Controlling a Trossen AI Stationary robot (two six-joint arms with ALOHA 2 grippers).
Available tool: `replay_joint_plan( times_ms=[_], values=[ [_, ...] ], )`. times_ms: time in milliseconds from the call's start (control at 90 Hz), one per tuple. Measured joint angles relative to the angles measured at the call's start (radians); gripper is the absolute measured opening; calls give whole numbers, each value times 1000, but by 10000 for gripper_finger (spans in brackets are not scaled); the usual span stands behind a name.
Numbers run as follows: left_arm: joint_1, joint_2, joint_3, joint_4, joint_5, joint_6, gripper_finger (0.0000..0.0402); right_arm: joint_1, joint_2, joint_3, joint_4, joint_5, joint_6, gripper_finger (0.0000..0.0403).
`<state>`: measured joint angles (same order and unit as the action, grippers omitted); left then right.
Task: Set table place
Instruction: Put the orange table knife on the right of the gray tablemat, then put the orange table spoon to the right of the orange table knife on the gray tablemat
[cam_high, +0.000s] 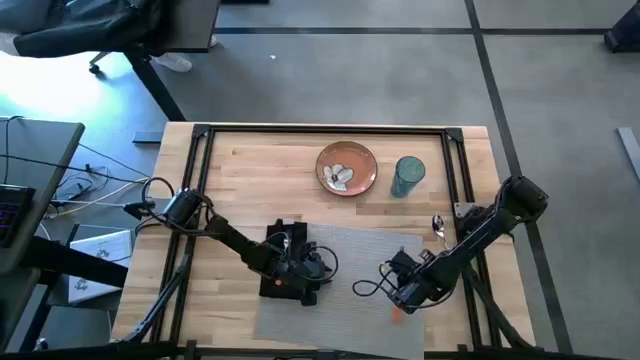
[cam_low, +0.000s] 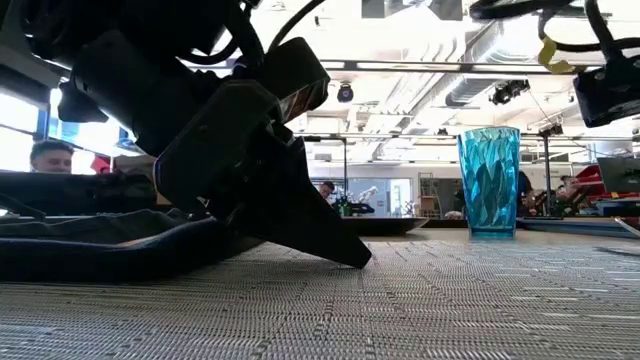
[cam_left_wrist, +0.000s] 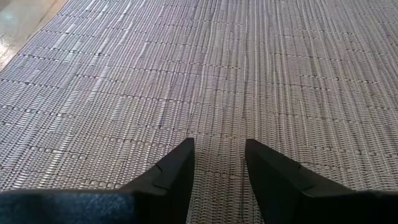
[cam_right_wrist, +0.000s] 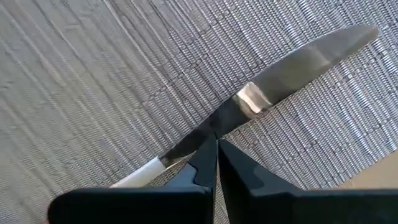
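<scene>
The grey woven placemat (cam_high: 345, 250) lies on the near half of the wooden table (cam_high: 260, 165). My right gripper (cam_right_wrist: 216, 146) is low over the mat's right part (cam_high: 400, 288), shut above a knife (cam_right_wrist: 305, 56) whose blade points away from it. My left gripper (cam_left_wrist: 217, 149) stands open over the mat's left part (cam_high: 300, 270), nothing between its fingers. A black napkin (cam_low: 90, 250) lies beside it, on the mat's left edge. The orange-brown plate (cam_high: 346, 167) sits at the far middle of the table. A spoon (cam_high: 437, 226) lies right of the mat. My left gripper slants down at the placemat, one fingertip (cam_low: 360, 262) at the weave; whether it touches I cannot tell. My right gripper has nothing between its two fingers. The fingers are above the knife, slanting down. The blade lies low along the mat.
A blue ribbed tumbler (cam_high: 408, 176) stands upright right of the plate. A small orange piece shows beside the right gripper. Black frame rails (cam_high: 200, 200) run along the table's sides. Bare mat lies between the grippers.
</scene>
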<state>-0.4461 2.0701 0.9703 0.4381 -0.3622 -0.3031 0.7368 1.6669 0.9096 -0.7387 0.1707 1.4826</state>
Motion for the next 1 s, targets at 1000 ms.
replay_joint_plan(
  times_ms=[1000],
  values=[
    [-11, -1, 1, -43, 6, -10, 129, -405, -100, -186, -505, -222, -155, 154]
  ],
)
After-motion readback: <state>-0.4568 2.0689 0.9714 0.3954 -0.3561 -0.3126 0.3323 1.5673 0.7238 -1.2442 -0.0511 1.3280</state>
